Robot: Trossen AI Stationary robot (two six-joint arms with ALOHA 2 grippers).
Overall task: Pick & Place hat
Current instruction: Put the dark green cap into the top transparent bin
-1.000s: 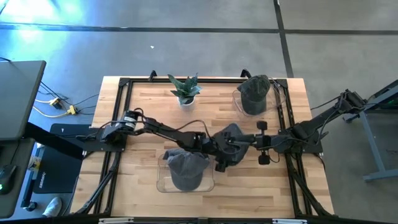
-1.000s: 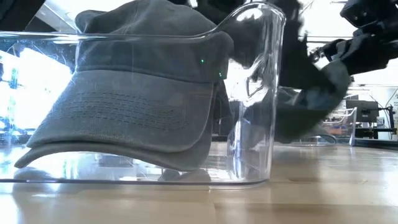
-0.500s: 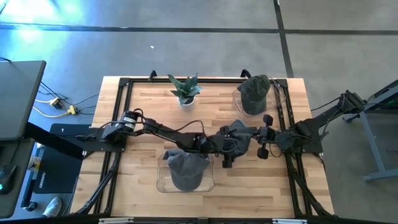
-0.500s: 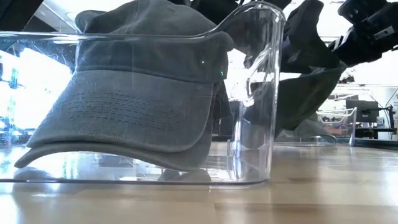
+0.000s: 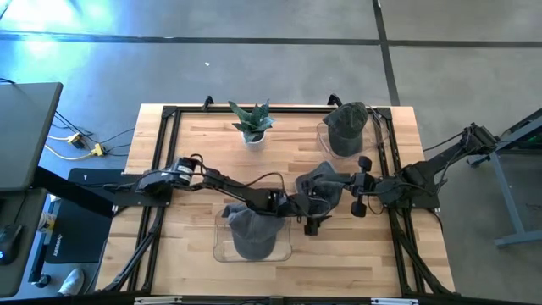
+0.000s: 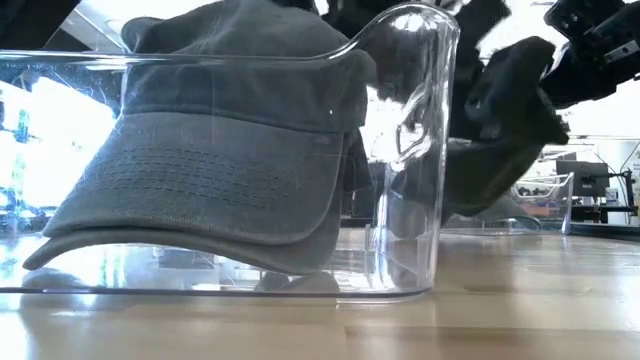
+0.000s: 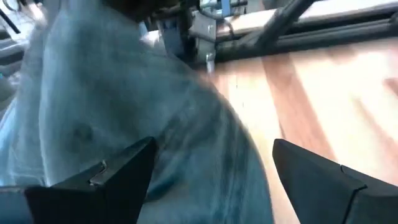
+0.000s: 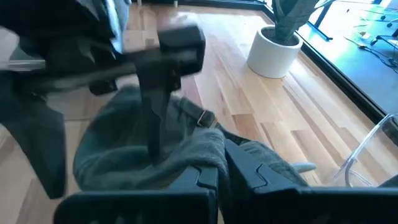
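Note:
A grey-green hat [image 5: 315, 182] hangs over the table's middle from my shut right gripper [image 5: 343, 182]. The low view shows it at the right [image 6: 500, 130]. My left gripper [image 5: 312, 216] stands open at the hat's near side, and grey cloth [image 7: 124, 93] fills the space between its fingers. Another hat [image 5: 252, 229] rests brim-down in a clear container [image 5: 222, 250] near the front edge. One more hat [image 5: 347, 127] sits in a clear container [image 5: 326, 140] at the back right. My right gripper pinches a bunched fold of the hat's cloth [image 8: 214, 149] between its two fingers, close to the back strap [image 8: 199, 115]. The fingers come from the table's right, slanting down. The hat hangs below them, clear of the table. Whether my left gripper touches the hat, I cannot tell.
A potted plant [image 5: 252, 123] stands at the back, left of the middle. A black frame [image 5: 169, 114] runs along the table's edges. Bare wood [image 5: 203, 152] lies between the plant and the near container.
My right gripper has rolled and risen a little, so the hat now hangs higher and more bunched, with its lower part off the table. My left gripper has stayed open, turned, and shifted slightly to the right beside the hat.

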